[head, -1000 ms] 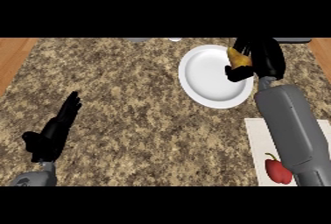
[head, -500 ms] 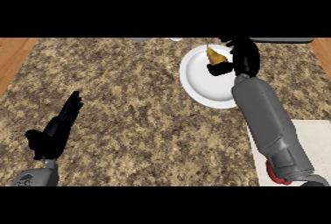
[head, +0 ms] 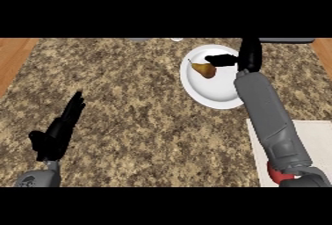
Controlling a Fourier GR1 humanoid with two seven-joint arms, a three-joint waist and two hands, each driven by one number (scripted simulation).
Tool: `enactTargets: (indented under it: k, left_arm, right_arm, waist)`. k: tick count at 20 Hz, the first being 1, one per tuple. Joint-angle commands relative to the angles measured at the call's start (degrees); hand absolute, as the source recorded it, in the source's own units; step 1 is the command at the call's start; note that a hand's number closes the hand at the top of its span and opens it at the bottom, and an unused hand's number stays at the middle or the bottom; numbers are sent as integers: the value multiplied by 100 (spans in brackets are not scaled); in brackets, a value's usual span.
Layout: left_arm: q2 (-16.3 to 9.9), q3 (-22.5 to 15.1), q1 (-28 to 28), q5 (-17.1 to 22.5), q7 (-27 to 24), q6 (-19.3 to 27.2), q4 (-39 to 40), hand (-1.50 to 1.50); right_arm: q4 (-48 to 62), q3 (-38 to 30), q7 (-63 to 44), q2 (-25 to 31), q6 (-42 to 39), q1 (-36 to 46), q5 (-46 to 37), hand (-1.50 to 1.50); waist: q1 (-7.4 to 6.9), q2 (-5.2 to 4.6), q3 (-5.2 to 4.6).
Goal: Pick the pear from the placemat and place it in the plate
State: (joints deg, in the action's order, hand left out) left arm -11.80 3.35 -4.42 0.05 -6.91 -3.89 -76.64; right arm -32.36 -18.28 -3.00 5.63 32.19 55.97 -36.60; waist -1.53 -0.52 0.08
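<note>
A brown-yellow pear (head: 204, 70) lies on the white plate (head: 209, 94), in its upper left part. My right hand (head: 245, 56) hovers over the plate's upper right rim. Its fingers (head: 219, 59) stretch left just above the pear and do not curl round it. The hand looks open. My left hand (head: 59, 131) rests open at the lower left of the counter, fingers pointing up, far from the plate. The white placemat (head: 310, 147) lies at the lower right, partly under my right forearm.
A red bell pepper (head: 277, 175) sits on the placemat, mostly hidden by my right forearm. The speckled brown counter (head: 130, 88) spreads between the two arms. Wooden floor shows at the far left and right edges.
The pear has left my right hand and now lies lower and further left on the plate. The hand's fingers have spread. The left hand has stayed still.
</note>
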Motion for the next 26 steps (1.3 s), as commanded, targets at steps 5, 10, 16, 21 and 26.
enactTargets:
  k: [5, 10, 16, 21, 26]
  left_arm:
    - [225, -110, 232, -192, -9, 280, -104, 0]
    - [196, -53, 415, -106, -91, 160, -256, 0]
    - [69, 119, -61, -103, -45, 87, 102, 0]
    - [-8, 174, -61, -106, 5, -7, 23, 0]
    - [8, 202, 383, -59, -12, -141, -374, 0]
  right_arm:
    - [-828, -1084, 1569, 338, -977, -962, 1773, -150]
    - [-746, -1475, 2233, 1008, -1838, -1494, 2390, -150]
    - [-708, -1443, 2822, 1588, -2862, -2161, 2739, -150]
    - [-379, -1340, 3234, 2015, -3372, -2532, 2823, -150]
    - [321, -1202, 3872, 2151, -3186, -2527, 2811, -150]
  waist:
    - [197, 66, 4]
    - [123, 39, -1]
    - [134, 33, -5]
    - [116, 35, -4]
    - [89, 39, -3]
